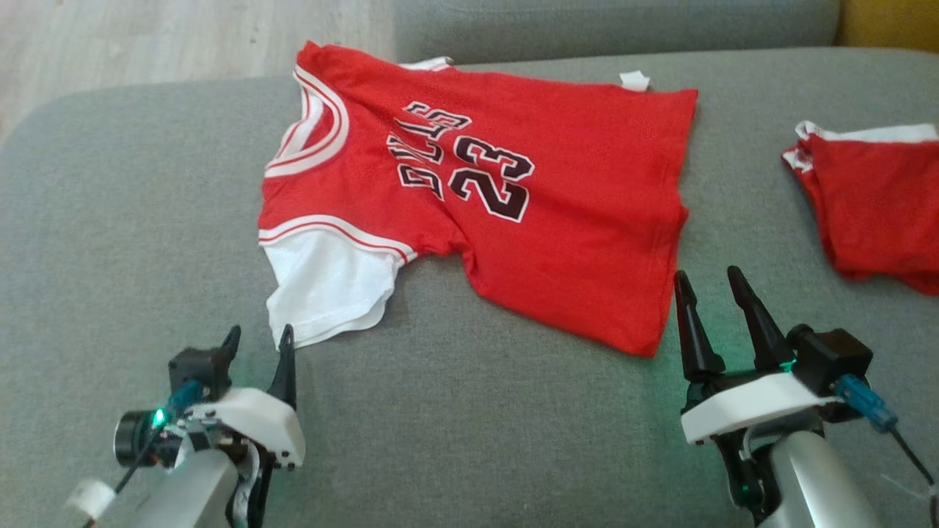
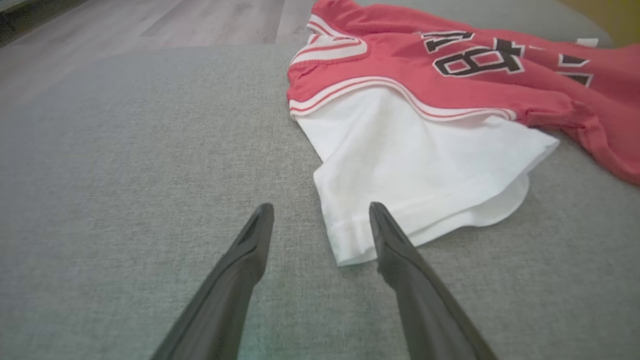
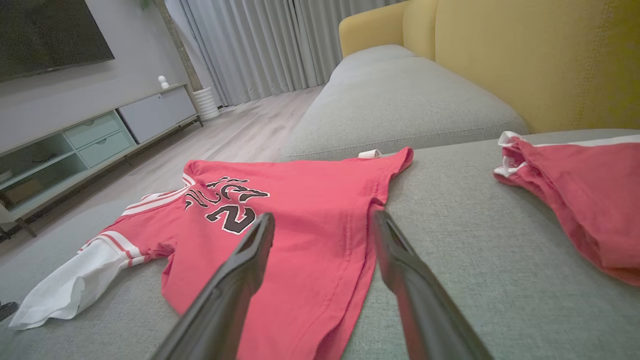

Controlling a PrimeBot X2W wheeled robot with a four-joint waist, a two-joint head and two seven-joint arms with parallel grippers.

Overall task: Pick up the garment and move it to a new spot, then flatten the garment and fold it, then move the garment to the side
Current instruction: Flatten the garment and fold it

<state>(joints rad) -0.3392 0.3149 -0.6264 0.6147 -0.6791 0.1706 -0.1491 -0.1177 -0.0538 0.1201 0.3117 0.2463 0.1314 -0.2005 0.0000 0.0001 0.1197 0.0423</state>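
Garment (image 1: 513, 220) lies flat on cushion (image 1: 110, 220), left end effector (image 1: 260, 331) and right end effector (image 1: 707, 273) parted near its edges.

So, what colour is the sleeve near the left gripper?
White. The sleeve shows best in the left wrist view.

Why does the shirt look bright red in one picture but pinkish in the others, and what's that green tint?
Head view: jersey saturated red; green lights on the left gripper and right gripper tint the grey cushion beside them. Left wrist view: paler, pinkish colour, probably that camera's rendering; fingers soft-edged. Right wrist view: likewise pinkish, with wide-angle stretching near the edges.
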